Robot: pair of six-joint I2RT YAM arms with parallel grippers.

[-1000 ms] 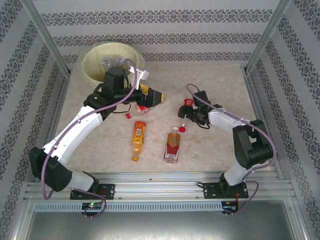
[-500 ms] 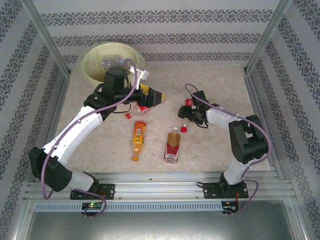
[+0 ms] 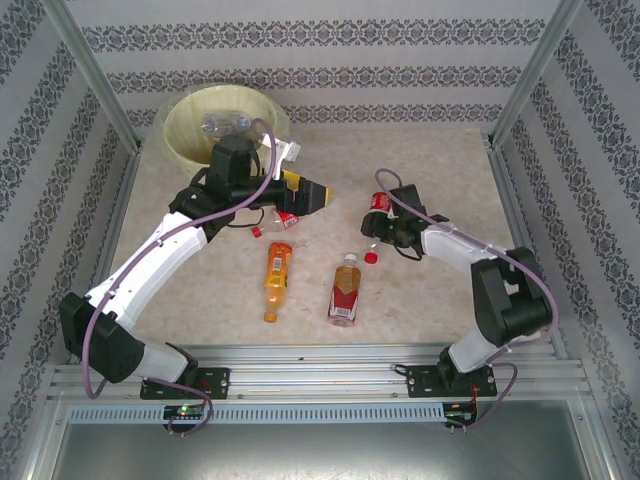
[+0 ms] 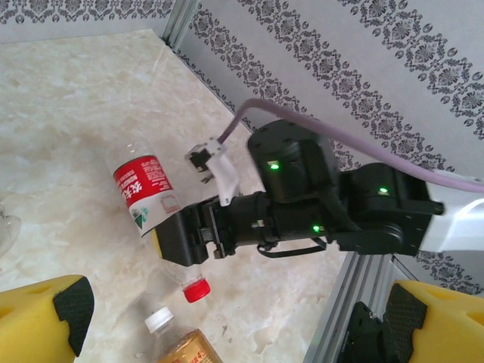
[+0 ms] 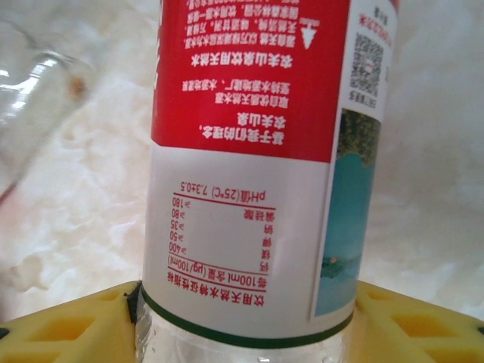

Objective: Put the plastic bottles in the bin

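Right gripper (image 5: pixel 246 324): yellow pads pressed to both sides of a clear plastic bottle with red-and-white label (image 5: pixel 242 151), clasped just below the label. Seen from the left wrist, its red cap (image 4: pixel 197 288) points past the jaws.

Left gripper (image 3: pixel 312 194): jaws spread wide, released. A second clear red-capped bottle (image 3: pixel 282 219) lies just beneath it.

Orange plastic bottle (image 3: pixel 277 275) and amber bottle with red label (image 3: pixel 345 291): both flat on the table, on the base side of both grippers.

Round white bin with pale yellow liner (image 3: pixel 178 135): beyond the left gripper's wrist, clear bottles inside.

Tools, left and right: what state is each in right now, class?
Left tool: open, holding nothing.
Right tool: closed on the red-labelled bottle.
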